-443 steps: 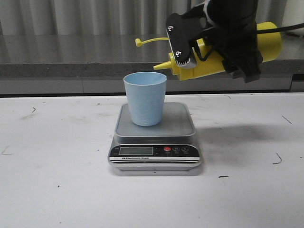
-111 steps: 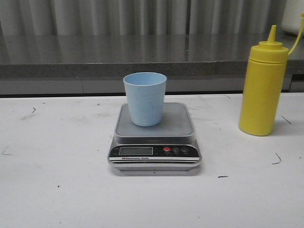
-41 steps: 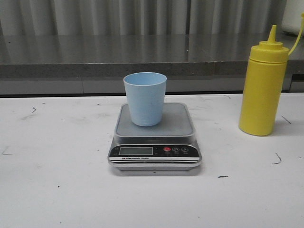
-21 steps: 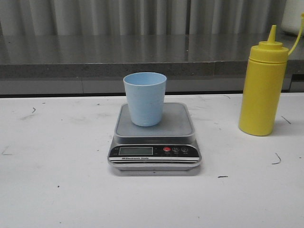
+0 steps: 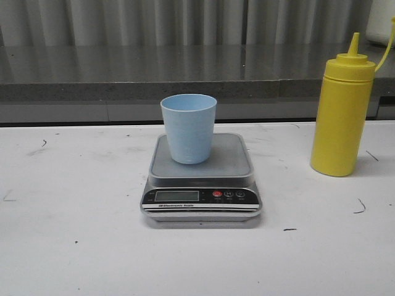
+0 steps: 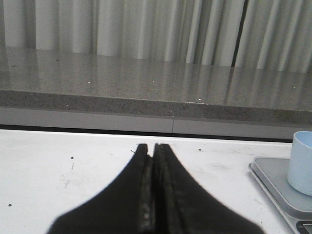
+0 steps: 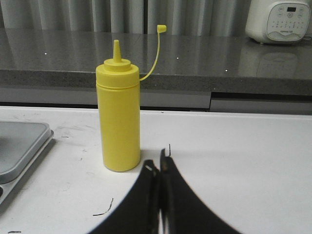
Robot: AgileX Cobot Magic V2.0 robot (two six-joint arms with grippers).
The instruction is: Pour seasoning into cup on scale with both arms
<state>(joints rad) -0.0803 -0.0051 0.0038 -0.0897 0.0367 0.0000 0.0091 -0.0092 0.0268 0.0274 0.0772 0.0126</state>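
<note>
The light-blue cup stands upright on the silver scale in the middle of the table. The yellow seasoning bottle stands upright on the table to the right of the scale, its cap strap hanging open. Neither arm shows in the front view. In the left wrist view my left gripper is shut and empty, with the cup and scale off to one side. In the right wrist view my right gripper is shut and empty, well back from the seasoning bottle.
A grey stone ledge runs along the back of the white table, with curtains behind. A white appliance sits on the ledge at the far right.
Over the last seconds nothing has moved. Much earlier, the right gripper held the seasoning bottle tilted over the cup; now the bottle stands on the table and the arm is gone from the front view.
</note>
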